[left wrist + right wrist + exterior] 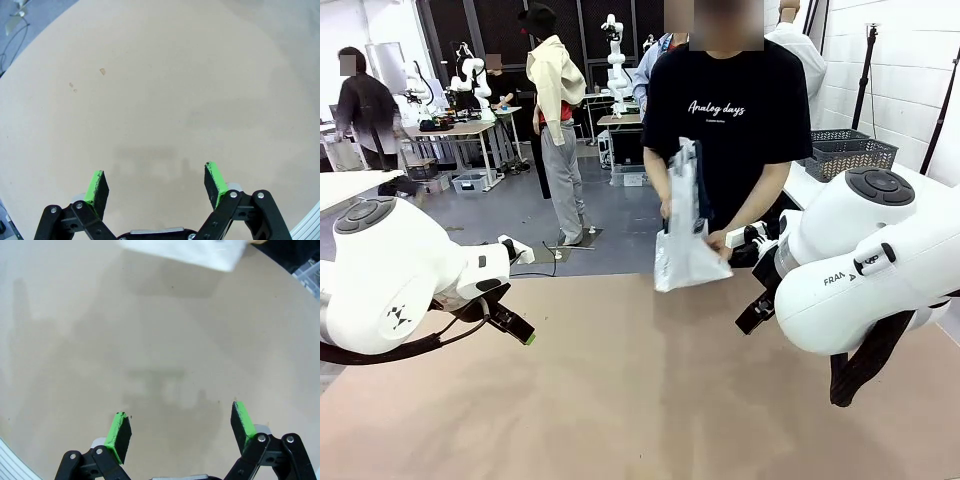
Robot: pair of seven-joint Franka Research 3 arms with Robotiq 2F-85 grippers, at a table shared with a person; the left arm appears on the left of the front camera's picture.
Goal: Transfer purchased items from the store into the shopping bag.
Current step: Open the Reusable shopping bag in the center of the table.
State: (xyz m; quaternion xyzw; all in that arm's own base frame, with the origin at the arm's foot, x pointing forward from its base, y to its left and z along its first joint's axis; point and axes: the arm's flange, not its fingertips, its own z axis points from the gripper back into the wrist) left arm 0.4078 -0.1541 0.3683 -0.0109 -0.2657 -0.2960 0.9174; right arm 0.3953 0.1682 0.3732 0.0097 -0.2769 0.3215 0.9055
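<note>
Shopping bag: the translucent plastic tote with navy blue strap handles [688,250] hangs upright at the middle of the far edge. Its straps are bunched together, probably so it can be set down and opened facing the arms.
Bag's lower end: at or just above the tan-brown tabletop [620,400]; I cannot tell whether it touches.
Person's grip: the person's lower hand [719,240] holds the bag's right edge and the person's upper hand [666,207] steadies its left side.
Store: the dark grey slotted plastic basket [850,150] sits on a white side table far right, well apart from the bag. What is in it cannot be made out.
Left gripper [156,175]: released, with the green pads [95,185] spread wide and nothing between them. It hovers over bare tabletop on the near left.
Right gripper [181,417]: also released and carrying nothing. It is poised near the right of the bag, whose pale underside lies ahead of its fingers.
Reason for the poses: both arms look parked to the sides, leaving the middle free for bag and basket.
Progress: judged barely begun; no item is in hand.
</note>
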